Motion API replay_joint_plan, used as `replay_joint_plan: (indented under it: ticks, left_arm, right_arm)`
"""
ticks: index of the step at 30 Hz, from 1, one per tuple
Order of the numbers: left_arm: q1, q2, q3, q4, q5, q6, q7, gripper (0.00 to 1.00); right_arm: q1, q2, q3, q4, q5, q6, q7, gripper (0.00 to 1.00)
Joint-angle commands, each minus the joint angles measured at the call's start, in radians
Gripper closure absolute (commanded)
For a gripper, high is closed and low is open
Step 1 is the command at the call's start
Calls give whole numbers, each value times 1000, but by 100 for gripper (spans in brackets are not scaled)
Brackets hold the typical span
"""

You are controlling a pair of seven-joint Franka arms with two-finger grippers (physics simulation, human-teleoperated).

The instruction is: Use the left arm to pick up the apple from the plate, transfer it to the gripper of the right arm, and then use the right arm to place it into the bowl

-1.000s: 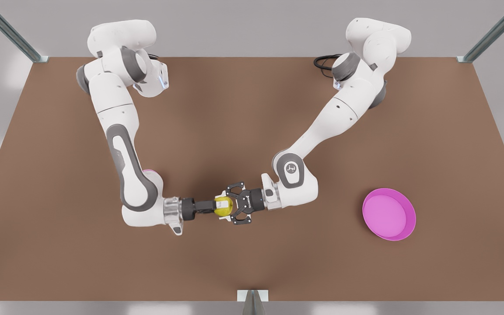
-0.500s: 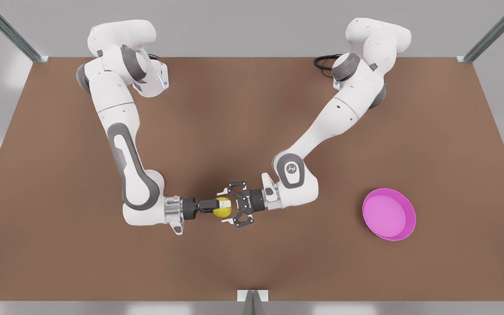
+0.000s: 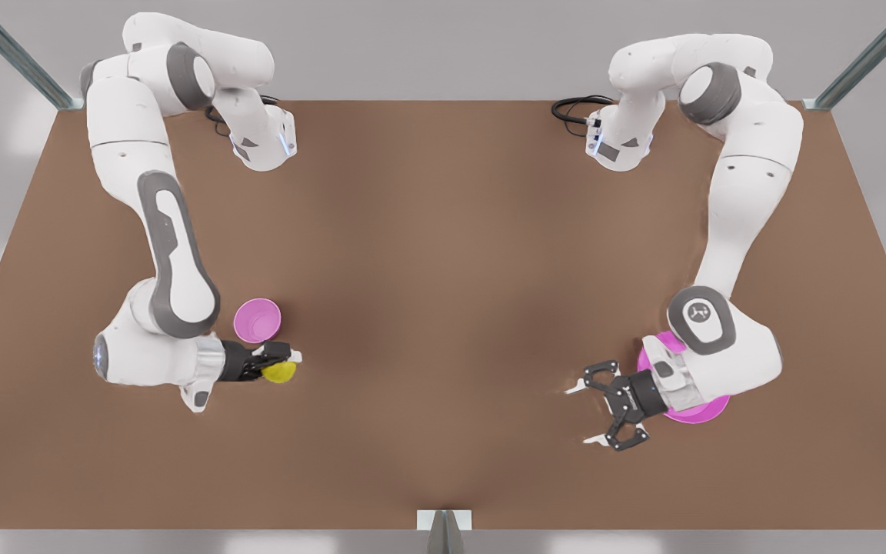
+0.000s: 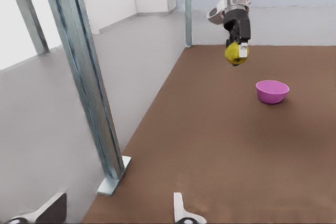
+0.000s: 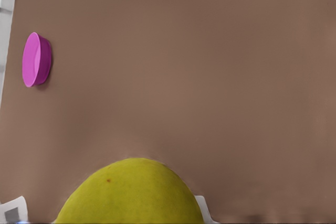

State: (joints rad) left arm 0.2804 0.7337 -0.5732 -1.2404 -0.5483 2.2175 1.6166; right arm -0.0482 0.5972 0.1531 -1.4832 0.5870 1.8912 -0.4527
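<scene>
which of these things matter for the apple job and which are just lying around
Part of the job:
apple, gripped in the right pincer
bowl, right beside that pincer
plate, partly under the other arm
left pincer, open, next to the plate

Just there:
brown table
metal frame post
black cable

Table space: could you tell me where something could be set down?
The table's broad middle, between the right gripper and the open left gripper, is bare. Crowded: the front view's left, where the right gripper holds the apple beside the bowl, and its right, where the left arm overhangs the plate.
</scene>
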Motion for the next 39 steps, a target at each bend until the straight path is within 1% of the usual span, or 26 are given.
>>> replay_joint_plan:
  ticks: [1,2,3,5,6,7,8,10,14,17,20,22,23,24,25,26,28,29,31,33,34,35,36,37,38,39]
  left_arm:
    - [65,-138,9,6,680,-625,-1081,0]
    - [71,-189,9,7,804,-705,-1185,0]
    - [72,-224,9,7,852,-707,-1293,0]
    - [77,-321,39,1,840,-707,-1474,0]
    - [-64,-436,284,-56,676,-694,-1477,0]
    - [-245,-519,508,-155,608,-633,-1480,0]
    - [-293,-553,573,-192,574,-596,-1509,0]
    - [-305,-554,570,-194,573,-564,-1707,0]
    - [-300,-510,569,-146,574,-572,-1703,0]
    - [-306,-514,567,-136,570,-627,-1683,0]
    - [-311,-516,567,-136,553,-627,-1683,0]
    - [-310,-514,567,-136,553,-627,-1683,0]
    - [-311,-514,567,-136,553,-627,-1683,0]
    - [-310,-514,567,-136,551,-627,-1683,0]
    - [-311,-514,567,-136,551,-627,-1684,0]
    - [-311,-514,567,-136,553,-627,-1686,0]
    - [-311,-514,566,-134,553,-627,-1687,0]
    - [-311,-514,566,-136,553,-627,-1687,0]
    - [-311,-514,566,-136,553,-627,-1687,0]
    - [-311,-514,566,-136,553,-627,-1689,0]
    - [-311,-514,566,-134,554,-627,-1689,0]
    - [-311,-514,566,-134,554,-627,-1689,0]
    - [-311,-514,566,-134,557,-627,-1687,0]
    - [-311,-513,566,-134,559,-627,-1687,0]
    - [-313,-513,566,-133,559,-627,-1687,0]
    - [-313,-513,566,-129,559,-627,-1687,0]
  right_arm:
    - [-56,-102,2,-149,-202,2,-98,31]
    - [-64,-152,2,-198,-256,2,-100,31]
    - [-65,-180,2,-230,-269,3,-100,31]
    - [-88,-206,2,-272,-329,6,-119,31]
    - [-96,-205,2,-295,-329,17,-135,30]
    - [-94,-200,3,-307,-331,45,-135,30]
    - [-94,-188,3,-315,-357,68,-135,30]
    - [-90,-180,8,-390,-357,163,-136,30]
    - [-96,-178,23,-480,-357,262,-152,30]
    - [-97,-180,23,-482,-357,258,-153,29]
    - [-88,-169,23,-482,-355,339,-152,29]
    - [-93,-166,36,-483,-355,332,-152,28]
    - [-94,-168,36,-483,-355,325,-152,26]
    - [-96,-169,37,-483,-355,324,-152,10]
    - [-96,-169,37,-483,-355,318,-159,2]
    - [-97,-169,37,-482,-355,316,-159,0]
    - [-99,-169,37,-482,-355,316,-161,0]
    - [-97,-175,37,-473,-355,298,-162,0]
    - [-97,-182,26,-229,-363,34,-149,0]
    - [-96,-194,37,30,-483,-193,-67,0]
    - [-93,-195,39,124,-532,-259,-21,0]
    - [-90,-247,39,156,-575,-303,90,0]
    - [-58,-344,20,162,-624,-374,175,0]
    - [34,-415,-65,159,-644,-429,235,0]
    - [109,-428,-150,161,-641,-487,282,0]
    - [108,-482,-155,129,-638,-491,325,0]
